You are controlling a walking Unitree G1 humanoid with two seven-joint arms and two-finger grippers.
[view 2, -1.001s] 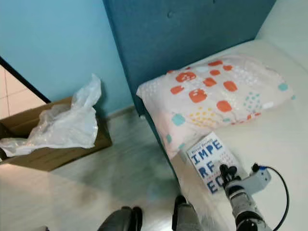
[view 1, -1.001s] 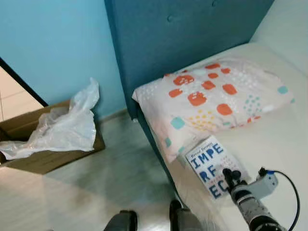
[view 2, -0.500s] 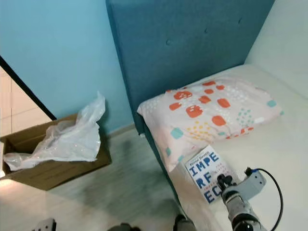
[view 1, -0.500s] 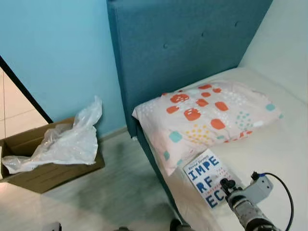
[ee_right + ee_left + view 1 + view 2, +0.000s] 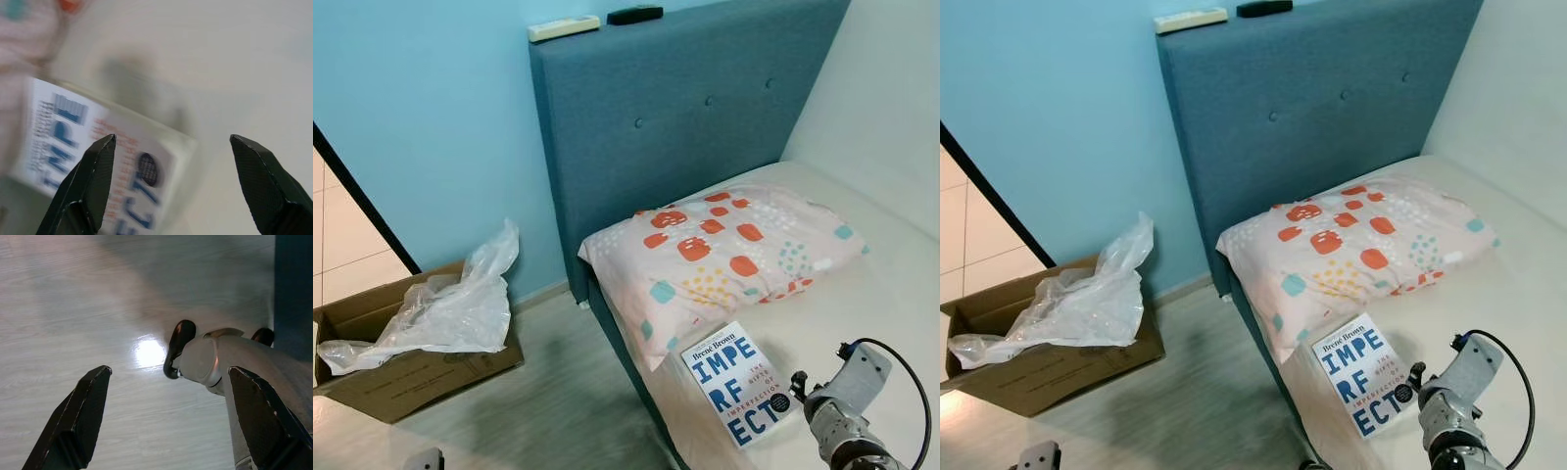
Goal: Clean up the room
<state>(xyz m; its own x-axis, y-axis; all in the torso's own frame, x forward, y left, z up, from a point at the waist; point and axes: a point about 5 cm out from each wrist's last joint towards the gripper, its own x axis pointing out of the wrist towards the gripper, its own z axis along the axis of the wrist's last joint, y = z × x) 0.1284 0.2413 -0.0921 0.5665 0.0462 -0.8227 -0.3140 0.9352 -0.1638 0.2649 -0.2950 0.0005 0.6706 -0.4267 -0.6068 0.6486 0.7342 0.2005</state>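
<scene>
A white paperback with big blue letters, the book (image 5: 736, 391), lies flat on the cream bed (image 5: 891, 294) just below a spotted pillow (image 5: 715, 245). My right gripper (image 5: 799, 382) hovers low over the mattress at the book's lower right corner. In the right wrist view this gripper (image 5: 171, 191) is open, and the book (image 5: 98, 161) lies blurred ahead between its fingers, nothing held. My left gripper (image 5: 168, 426) hangs open over the wooden floor (image 5: 73, 308), beside my own leg and foot (image 5: 205, 362).
A tall blue headboard (image 5: 685, 108) carries a white remote (image 5: 564, 27) and a black remote (image 5: 634, 14) on its top edge. A cardboard box (image 5: 411, 367) with a crumpled clear plastic bag (image 5: 450, 304) stands on the floor to the left, against the blue wall.
The head camera has lifted, so the headboard's top and the remotes now show. My right gripper has slid from over the book's corner to just past its right edge.
</scene>
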